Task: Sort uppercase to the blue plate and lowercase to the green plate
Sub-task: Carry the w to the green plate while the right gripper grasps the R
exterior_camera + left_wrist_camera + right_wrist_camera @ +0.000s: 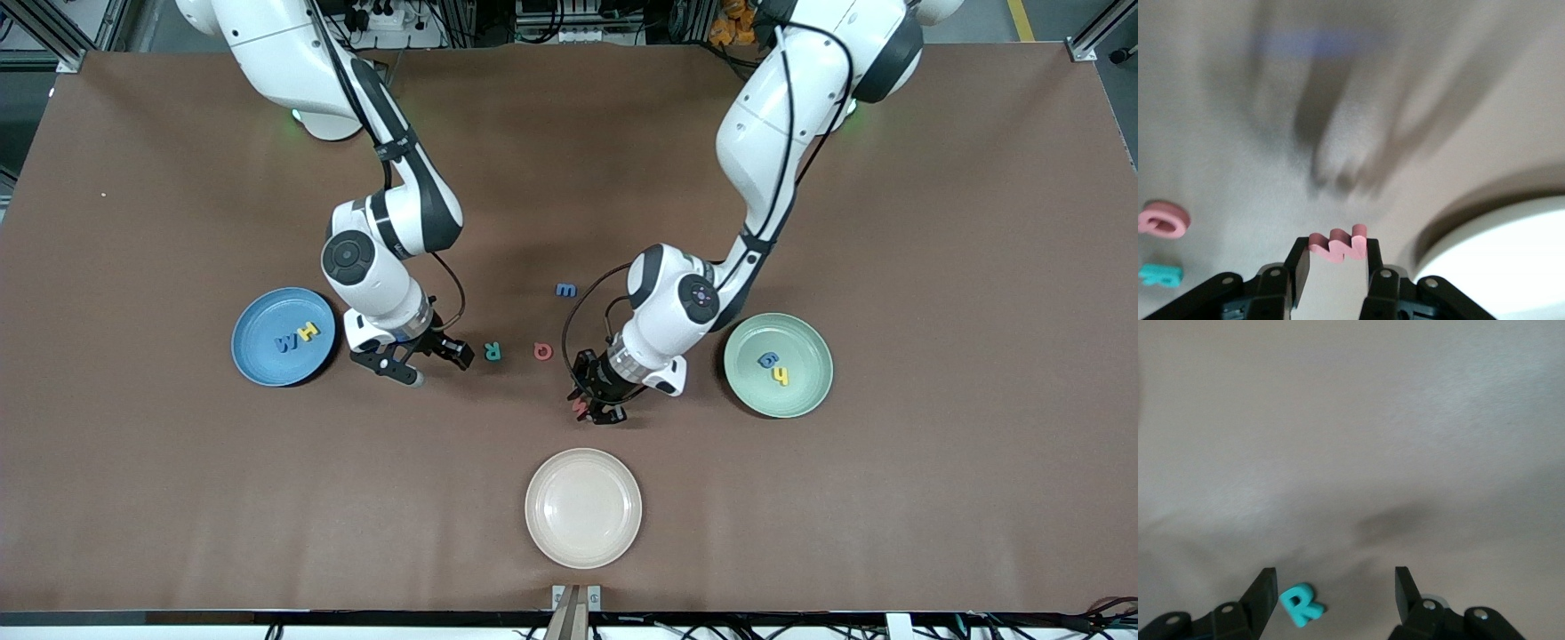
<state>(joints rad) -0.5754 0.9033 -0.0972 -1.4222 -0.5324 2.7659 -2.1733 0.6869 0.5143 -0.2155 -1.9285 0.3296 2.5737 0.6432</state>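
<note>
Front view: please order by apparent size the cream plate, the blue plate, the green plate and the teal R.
1. Cream plate, largest, though it lies nearest the camera, which may enlarge it.
2. Blue plate and green plate: they look alike, so no ranking between them.
3. Teal R, by far the smallest.

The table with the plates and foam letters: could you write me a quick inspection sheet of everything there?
Surface: brown table.
Job's things: blue plate holds W and H; green plate holds g and h; R, Q, m lie loose.
Clutter: cream plate.
Grippers: left gripper shut on the red w; right gripper open beside R.
Cables: black cable loops at the left wrist.
Surroundings: metal frame along the table's edges.
</note>
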